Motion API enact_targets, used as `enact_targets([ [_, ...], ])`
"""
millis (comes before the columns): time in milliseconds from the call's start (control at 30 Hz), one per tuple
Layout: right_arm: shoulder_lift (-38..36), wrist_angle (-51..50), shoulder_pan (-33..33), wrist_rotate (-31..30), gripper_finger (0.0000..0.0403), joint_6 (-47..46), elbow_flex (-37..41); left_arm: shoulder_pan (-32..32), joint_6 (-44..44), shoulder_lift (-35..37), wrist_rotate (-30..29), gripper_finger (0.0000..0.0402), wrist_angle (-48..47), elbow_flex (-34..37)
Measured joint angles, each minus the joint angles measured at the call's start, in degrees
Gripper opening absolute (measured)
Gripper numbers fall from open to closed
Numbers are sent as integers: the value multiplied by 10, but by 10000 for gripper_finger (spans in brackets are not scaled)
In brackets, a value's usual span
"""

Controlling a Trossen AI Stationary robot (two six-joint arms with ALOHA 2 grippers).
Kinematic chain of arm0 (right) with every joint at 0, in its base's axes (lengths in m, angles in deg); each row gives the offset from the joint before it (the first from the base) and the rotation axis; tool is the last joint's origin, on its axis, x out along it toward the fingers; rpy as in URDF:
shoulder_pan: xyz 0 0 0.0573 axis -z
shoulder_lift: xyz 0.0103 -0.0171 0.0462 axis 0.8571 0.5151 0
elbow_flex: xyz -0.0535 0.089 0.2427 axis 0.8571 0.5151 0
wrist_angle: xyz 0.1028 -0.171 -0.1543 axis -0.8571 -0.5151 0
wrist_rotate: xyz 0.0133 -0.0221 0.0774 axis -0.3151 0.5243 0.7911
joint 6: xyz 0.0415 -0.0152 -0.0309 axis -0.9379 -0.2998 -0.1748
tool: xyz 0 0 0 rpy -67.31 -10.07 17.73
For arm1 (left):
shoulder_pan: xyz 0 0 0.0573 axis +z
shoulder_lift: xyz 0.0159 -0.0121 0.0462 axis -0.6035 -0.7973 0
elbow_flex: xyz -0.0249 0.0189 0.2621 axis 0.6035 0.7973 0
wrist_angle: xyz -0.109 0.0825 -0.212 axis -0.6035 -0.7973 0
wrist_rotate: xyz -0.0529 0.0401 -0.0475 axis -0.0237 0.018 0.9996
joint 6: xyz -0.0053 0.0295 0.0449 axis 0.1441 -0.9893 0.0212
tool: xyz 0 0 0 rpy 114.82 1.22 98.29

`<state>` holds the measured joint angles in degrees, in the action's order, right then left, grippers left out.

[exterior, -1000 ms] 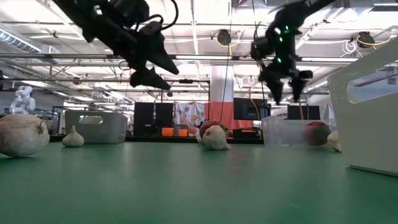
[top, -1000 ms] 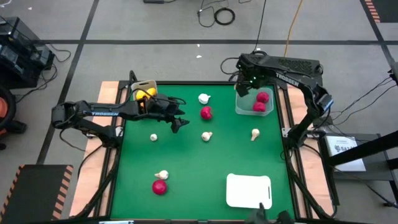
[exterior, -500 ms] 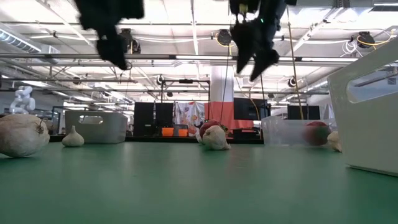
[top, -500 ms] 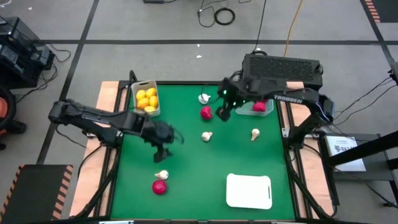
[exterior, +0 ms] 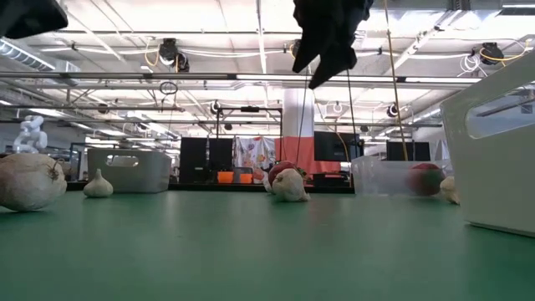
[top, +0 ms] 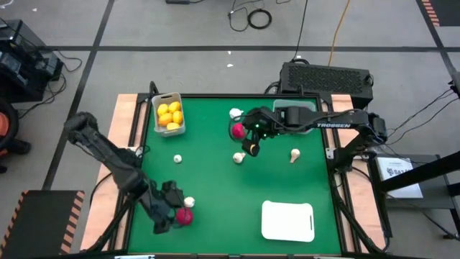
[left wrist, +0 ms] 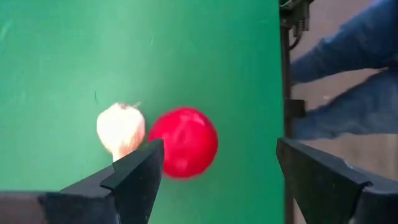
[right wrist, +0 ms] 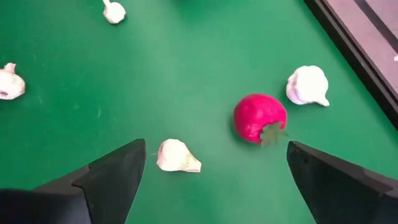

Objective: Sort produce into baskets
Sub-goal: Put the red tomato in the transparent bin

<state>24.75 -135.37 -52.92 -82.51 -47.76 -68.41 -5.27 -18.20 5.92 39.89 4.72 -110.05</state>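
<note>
My left gripper point(top: 171, 211) is open and empty near the table's near edge. Its fingers are well above a round red fruit point(left wrist: 183, 142), which lies on the mat beside a white garlic bulb point(left wrist: 120, 127). My right gripper point(top: 249, 142) is open and empty above the far middle of the table. It hangs over another red fruit point(right wrist: 259, 117) and two garlic bulbs point(right wrist: 308, 85) point(right wrist: 176, 155). The whitish bin point(top: 169, 114) at the far left holds yellow lemons. The clear bin point(top: 291, 109) at the far right is mostly hidden under my right arm.
A flat white tray point(top: 287, 220) lies at the near right. More garlic bulbs lie loose on the mat point(top: 177, 158) point(top: 295, 153). A person's legs in blue trousers point(left wrist: 348, 74) stand beyond the table's near edge. The middle of the mat holds a garlic bulb.
My left gripper has swung from beside the lemon bin toward the table's near edge and now hangs above the near red fruit. My right gripper has left the clear bin and moved toward the table's left, over the far red fruit. No produce has moved.
</note>
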Motion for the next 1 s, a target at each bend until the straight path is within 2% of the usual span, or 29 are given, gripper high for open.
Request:
enact_targets([
  [100,0,3,-8,0,380,3,0,-16,-15,-38,-33,317,17,0],
  [433,0,0,-14,1,380,12,0,-19,-42,-145,-45,317,15,0],
  [1000,0,-3,-14,2,380,12,0,-22,-47,-185,-43,317,18,-2],
])
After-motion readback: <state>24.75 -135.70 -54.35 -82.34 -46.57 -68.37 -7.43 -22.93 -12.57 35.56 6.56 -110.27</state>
